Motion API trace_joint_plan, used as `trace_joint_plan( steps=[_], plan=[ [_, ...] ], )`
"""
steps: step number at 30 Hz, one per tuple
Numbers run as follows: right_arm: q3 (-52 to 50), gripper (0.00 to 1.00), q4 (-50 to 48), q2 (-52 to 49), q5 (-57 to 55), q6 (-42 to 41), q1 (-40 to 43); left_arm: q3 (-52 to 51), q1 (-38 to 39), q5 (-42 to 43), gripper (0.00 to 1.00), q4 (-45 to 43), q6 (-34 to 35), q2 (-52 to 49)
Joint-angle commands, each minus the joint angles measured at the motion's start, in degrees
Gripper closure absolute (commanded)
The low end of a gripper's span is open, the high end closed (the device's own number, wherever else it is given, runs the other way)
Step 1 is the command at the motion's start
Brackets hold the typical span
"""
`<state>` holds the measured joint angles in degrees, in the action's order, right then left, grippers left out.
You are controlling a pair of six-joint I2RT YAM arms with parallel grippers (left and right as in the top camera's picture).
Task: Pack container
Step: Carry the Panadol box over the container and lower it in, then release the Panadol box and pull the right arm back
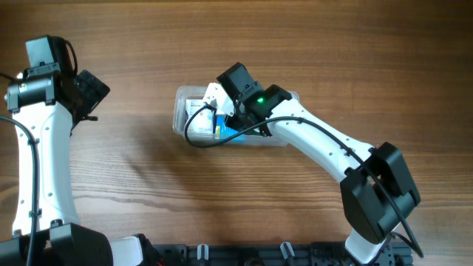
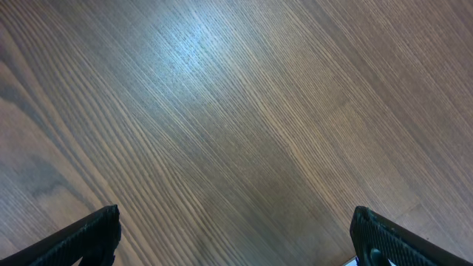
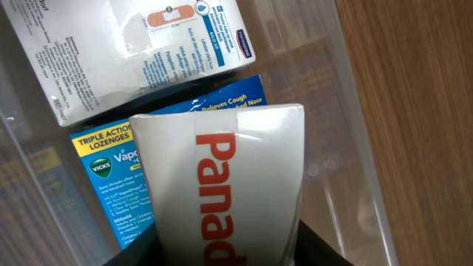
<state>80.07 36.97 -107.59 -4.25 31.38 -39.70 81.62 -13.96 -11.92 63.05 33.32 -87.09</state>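
The clear plastic container (image 1: 180, 111) sits at the table's middle; its wall also shows in the right wrist view (image 3: 347, 125). Inside lie a white plaster box (image 3: 133, 52) and a blue lozenge box (image 3: 111, 185). My right gripper (image 1: 235, 118) reaches into the container and is opening around a white box with red letters (image 3: 229, 192), over the blue box. My left gripper (image 2: 235, 240) is open and empty above bare wood at the far left (image 1: 87, 92).
The wooden table (image 1: 295, 44) surrounds the container. The right arm's white links and dark base (image 1: 377, 192) stretch from the front right. The left arm (image 1: 41, 148) stands along the left edge.
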Motion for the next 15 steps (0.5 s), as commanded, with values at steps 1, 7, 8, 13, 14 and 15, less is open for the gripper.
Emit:
trace_joint_plan(
  steps=[1, 7, 8, 13, 14, 15],
  plan=[
    [0.17, 0.45, 0.57, -0.87, 2.34, 0.57, 0.02, 0.79, -0.26, 0.11, 0.0, 0.02, -0.02, 0.72],
    [0.17, 0.33, 1.62, -0.85, 2.82, 0.24, 0.02, 0.79, -0.26, 0.11, 0.0, 0.02, -0.02, 0.72],
    [0.17, 0.33, 1.6, -0.83, 2.84, -0.09, 0.02, 0.79, -0.26, 0.11, 0.0, 0.02, -0.02, 0.72],
    [0.2, 0.35, 1.68, 0.28, 2.89, -6.56, 0.02, 0.79, -0.26, 0.11, 0.0, 0.02, -0.02, 0.72],
    [0.2, 0.38, 1.7, 1.11, 2.89, -9.29, 0.02, 0.79, -0.26, 0.11, 0.0, 0.02, -0.02, 0.72],
    [0.24, 0.41, 1.73, 2.05, 2.84, -11.32, 0.02, 0.79, -0.26, 0.11, 0.0, 0.02, -0.02, 0.72]
  ],
)
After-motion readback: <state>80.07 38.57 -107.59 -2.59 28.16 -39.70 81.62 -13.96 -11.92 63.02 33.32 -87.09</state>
